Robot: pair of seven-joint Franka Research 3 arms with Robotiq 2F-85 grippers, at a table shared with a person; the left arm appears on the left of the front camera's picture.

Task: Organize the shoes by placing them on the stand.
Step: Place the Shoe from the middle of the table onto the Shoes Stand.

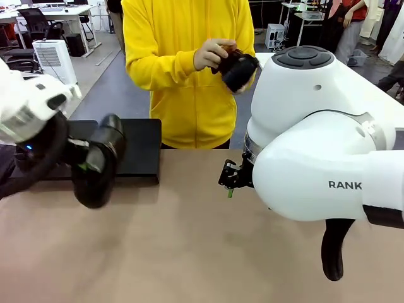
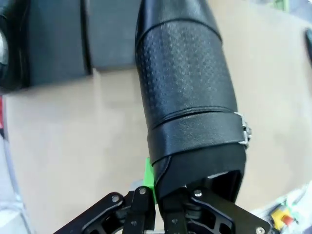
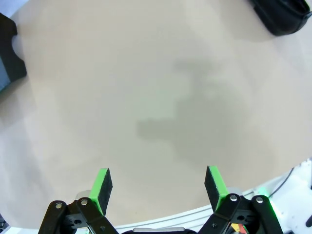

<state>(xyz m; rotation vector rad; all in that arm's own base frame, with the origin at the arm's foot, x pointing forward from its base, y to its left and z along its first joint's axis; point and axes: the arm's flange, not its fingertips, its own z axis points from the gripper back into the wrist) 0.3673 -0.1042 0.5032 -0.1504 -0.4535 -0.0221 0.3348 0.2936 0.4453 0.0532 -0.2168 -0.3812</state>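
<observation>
Over tan tabletop (image 1: 189,252) — left tool (image 2: 161,191) clamps a black shoe (image 2: 185,87) by its collar, right tool (image 3: 158,183) spread wide.

Held shoe (image 2: 187,97): black; fine pin-dot perforated pattern on the upper, plain smooth strap, silver buckle.
Far shoe (image 1: 240,69): black.
Stand (image 1: 142,145): matte black, unpatterned.
Surface (image 1: 189,252): plain tan.
Right fingers (image 3: 103,184): black links, bright green pads.
Sweatshirt (image 1: 183,63): solid yellow.
Right arm (image 1: 315,126): white, dark lettering.
</observation>
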